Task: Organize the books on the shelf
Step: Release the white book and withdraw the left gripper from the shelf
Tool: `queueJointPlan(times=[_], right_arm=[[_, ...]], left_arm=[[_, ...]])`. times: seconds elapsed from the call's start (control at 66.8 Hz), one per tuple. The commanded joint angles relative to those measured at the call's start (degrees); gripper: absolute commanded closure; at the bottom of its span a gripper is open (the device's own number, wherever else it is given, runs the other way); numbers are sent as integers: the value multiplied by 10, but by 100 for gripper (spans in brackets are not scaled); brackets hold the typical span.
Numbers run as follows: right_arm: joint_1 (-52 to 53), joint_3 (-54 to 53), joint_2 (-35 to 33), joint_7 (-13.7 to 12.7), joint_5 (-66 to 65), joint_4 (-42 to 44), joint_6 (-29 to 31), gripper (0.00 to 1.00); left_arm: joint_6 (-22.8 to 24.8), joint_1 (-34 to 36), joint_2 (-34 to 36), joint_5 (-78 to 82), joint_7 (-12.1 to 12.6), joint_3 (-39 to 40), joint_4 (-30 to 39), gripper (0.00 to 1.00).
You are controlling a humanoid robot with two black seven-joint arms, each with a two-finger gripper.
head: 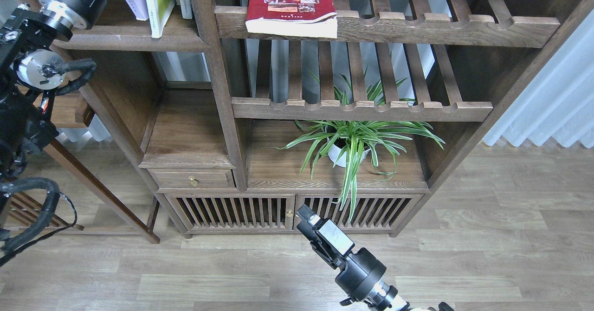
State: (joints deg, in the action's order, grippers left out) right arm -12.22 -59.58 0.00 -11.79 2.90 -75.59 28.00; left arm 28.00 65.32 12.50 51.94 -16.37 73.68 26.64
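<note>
Books (153, 2) upright on shelf (130, 39)

Matt dark-brown wood shelf (134, 42), glossy paper cover on dark red book (290, 2), smooth wood-look floor (510, 236).

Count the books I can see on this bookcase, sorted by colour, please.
Dark red book, lying flat on the slatted rack: 1
Yellow-green book, standing upright: 1
Pale white-lavender book, standing upright: 1
Total: 3
</note>
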Motion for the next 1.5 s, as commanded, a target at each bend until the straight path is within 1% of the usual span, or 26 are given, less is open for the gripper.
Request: queueJointPlan(times=[0.0, 0.06, 0.12, 0.284, 0.344, 0.374, 0.389, 0.494, 0.509, 0.584, 0.599, 0.644, 0.689, 0.748, 0.898, 0.943, 0.988, 1.153, 1.287, 1.362, 1.467, 1.482], right_arm=[[0, 0, 0, 0, 0, 0, 0, 0], [0, 0, 0, 0, 0, 0, 0, 0], [0, 0, 0, 0, 0, 0, 0, 0], [0, 0, 0, 0, 0, 0, 0, 0], [0, -1, 0, 0, 0, 0, 0, 0], [0, -1, 0, 0, 0, 0, 0, 0], [0, 0, 0, 0, 0, 0, 0, 0], [0, 0, 0, -1, 0, 0, 0, 0], [0, 0, 0, -1, 0, 0, 0, 0], [0, 0, 0, -1, 0, 0, 0, 0], [0, 0, 0, -1, 0, 0, 0, 0], [0, 0, 0, -1, 0, 0, 0, 0], [0, 1, 0, -2, 0, 0, 0, 0], [0, 0, 0, -2, 0, 0, 0, 0], [0, 1, 0, -2, 0, 0, 0, 0], [0, 1, 0, -2, 0, 0, 0, 0], [0, 1, 0, -2, 0, 0, 0, 0], [0, 0, 0, -2, 0, 0, 0, 0], [0, 0, 0, -2, 0, 0, 0, 0], [0, 0, 0, -2, 0, 0, 0, 0], [0, -1, 0, -1, 0, 0, 0, 0], [0, -5, 0, 0, 0, 0, 0, 0]], left_arm=[[0, 3, 1, 0, 0, 0, -3, 98], [0, 7, 0, 0, 1, -1, -7, 97], [0, 10, 0, 0, 1, -6, -8, 95], [0, 10, 1, 0, -1, -23, -8, 78], [0, 9, 1, 0, -2, -26, -8, 62], [0, 9, 1, -1, -4, -26, -7, 58], [0, 8, 2, -1, -7, -26, -5, 54], [0, 4, 23, -1, -22, -31, 0, 41], [0, 3, 31, -1, -27, -34, 1, 37], [0, 3, 48, -2, -45, -43, 2, 26], [0, 4, 50, -2, -52, -44, 3, 22], [0, 3, 54, -2, -61, -45, 4, 19], [0, 2, 60, -2, -71, -46, 10, 18], [0, -1, 71, -6, -75, -46, 17, 17], [0, -5, 70, -57, -91, -52, 25, 17], [0, -5, 68, -70, -100, -56, 26, 17], [0, -5, 67, -82, -116, -59, 32, 17], [0, -5, 67, -107, -116, -56, 55, 17], [0, -27, 72, -148, -116, -56, 102, 16], [0, -57, 81, -150, -116, -56, 147, 16], [0, -104, 114, -154, -116, -51, 205, 16], [0, -138, 133, -159, -107, -45, 248, 16]])
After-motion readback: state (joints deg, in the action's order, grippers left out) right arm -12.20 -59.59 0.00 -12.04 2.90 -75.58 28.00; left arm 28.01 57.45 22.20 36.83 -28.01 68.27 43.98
